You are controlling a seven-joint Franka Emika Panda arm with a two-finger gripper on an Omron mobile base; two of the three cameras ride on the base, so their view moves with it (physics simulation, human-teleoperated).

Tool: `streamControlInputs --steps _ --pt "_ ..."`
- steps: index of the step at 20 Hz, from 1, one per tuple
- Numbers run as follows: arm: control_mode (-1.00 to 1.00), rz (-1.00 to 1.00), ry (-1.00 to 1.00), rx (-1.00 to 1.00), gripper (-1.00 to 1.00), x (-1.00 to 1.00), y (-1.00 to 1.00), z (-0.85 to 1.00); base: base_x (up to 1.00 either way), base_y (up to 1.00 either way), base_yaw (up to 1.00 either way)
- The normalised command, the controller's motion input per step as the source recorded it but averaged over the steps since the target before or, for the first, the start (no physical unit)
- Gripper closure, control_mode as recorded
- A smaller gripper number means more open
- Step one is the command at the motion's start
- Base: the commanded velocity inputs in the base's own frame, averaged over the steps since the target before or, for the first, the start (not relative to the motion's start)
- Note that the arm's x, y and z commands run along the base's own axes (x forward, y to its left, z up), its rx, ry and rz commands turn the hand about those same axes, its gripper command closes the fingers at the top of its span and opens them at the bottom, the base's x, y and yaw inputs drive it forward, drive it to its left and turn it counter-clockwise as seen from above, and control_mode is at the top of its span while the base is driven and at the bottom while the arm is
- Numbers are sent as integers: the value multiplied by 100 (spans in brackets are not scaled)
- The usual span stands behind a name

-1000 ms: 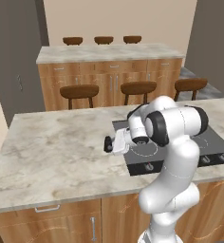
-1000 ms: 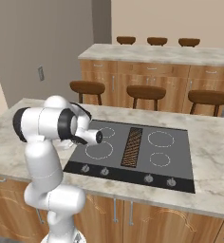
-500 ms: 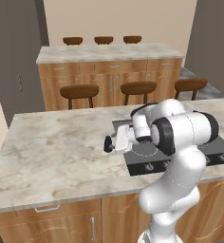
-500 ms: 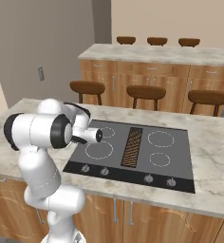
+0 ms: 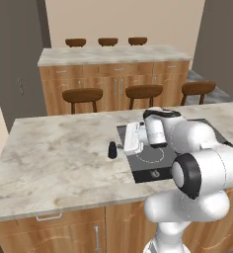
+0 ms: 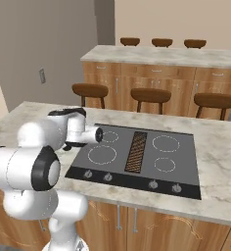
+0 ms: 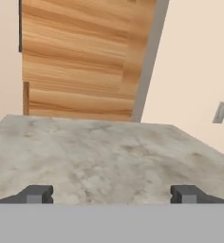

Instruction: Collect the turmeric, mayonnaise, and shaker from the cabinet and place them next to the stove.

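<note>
I see the shaker (image 5: 112, 149) standing on the desk (image 5: 59, 153) just beside the stove (image 6: 137, 152), my jaws spread wide and empty near it, so a careless swing away could topple it.

Wide open marble counter (image 5: 54, 158) stretches left of the stove (image 6: 137, 152), nothing standing on that stretch but the small black shaker (image 5: 112, 149), upright just beside the stove's left edge. The gripper (image 7: 112, 194), jaws spread wide, looks out low over bare counter with clear passage ahead as far as the wooden panel (image 7: 80, 61) past the far edge. Over the cooktop, flat and free on the right side. Behind, three stools (image 6: 151, 95) line the back edge.
</note>
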Motion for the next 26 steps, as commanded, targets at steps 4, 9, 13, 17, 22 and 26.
streamControlInputs --steps 4,9,13,17,22,26 --pt "-100 -6 0 0 -100 -44 3 82 0 0 0" --pt "-100 -8 2 -1 -100 -25 14 98 0 0 0" --pt "-100 -6 11 -3 -100 -23 34 100 0 0 0" --pt "-100 -10 6 -6 -100 -34 34 100 0 0 0" --pt "-100 -28 15 -5 -100 -63 1 44 0 0 0" --pt "-100 -38 16 -4 -100 -64 -15 5 0 0 0"
